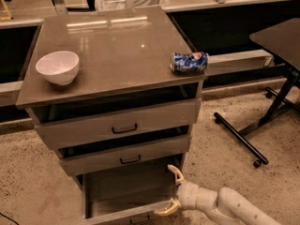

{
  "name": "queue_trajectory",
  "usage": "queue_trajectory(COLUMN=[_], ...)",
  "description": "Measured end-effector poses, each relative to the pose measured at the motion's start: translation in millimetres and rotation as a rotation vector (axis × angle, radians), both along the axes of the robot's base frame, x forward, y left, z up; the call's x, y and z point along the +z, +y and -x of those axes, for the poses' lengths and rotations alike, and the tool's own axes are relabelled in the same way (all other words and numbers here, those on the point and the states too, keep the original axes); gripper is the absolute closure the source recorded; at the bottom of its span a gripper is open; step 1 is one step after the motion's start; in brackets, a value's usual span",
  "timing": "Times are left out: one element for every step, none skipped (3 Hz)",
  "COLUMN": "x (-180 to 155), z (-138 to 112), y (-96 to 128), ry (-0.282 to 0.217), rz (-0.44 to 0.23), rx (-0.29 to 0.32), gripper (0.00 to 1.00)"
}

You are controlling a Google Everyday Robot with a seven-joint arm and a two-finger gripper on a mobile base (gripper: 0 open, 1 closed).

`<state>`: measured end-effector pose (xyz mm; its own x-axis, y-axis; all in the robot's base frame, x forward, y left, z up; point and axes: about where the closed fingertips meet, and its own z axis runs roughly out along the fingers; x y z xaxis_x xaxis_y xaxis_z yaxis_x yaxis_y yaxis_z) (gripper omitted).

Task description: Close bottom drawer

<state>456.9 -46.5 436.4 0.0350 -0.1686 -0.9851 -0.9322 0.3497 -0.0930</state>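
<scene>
— Grey-brown metal all over: one cabinet (117,41), three drawers. Counted from the top?

— Yes. One tall-fronted top drawer (154,118), pulled out slightly. One middle drawer (93,159), likewise. One bottom drawer (123,187), lowest of the stack, drawn far out, front panel down at the lower edge of the camera view.

— And on the cabinet top?

— One white bowl (57,67), upright, near the left edge. One blue can (189,62), lying on its side at the right edge. Well apart from each other.

— Any writing on the can?

— Blue, white and a touch of red print. Not legible.

— The arm?

— One white arm (234,207), entering from the lower right, ending in one gripper (165,191) at the right front corner of the bottom drawer. Two cream fingers (177,175), spread wide apart. Upper one over the open drawer's right side, lower one just beside the front panel's right end. Touching or not, cannot tell.

— Around the cabinet?

— Speckled floor (225,135). One black table (281,39) at the right, on a wheeled base.
</scene>
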Motion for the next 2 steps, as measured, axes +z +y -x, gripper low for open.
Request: queue_trajectory(x=[-9,-45], z=[10,8], y=[6,0], ry=[0.047,0.031], rz=[-0.072,0.052], rx=[0.053,0.136], gripper=[0.00,0.00])
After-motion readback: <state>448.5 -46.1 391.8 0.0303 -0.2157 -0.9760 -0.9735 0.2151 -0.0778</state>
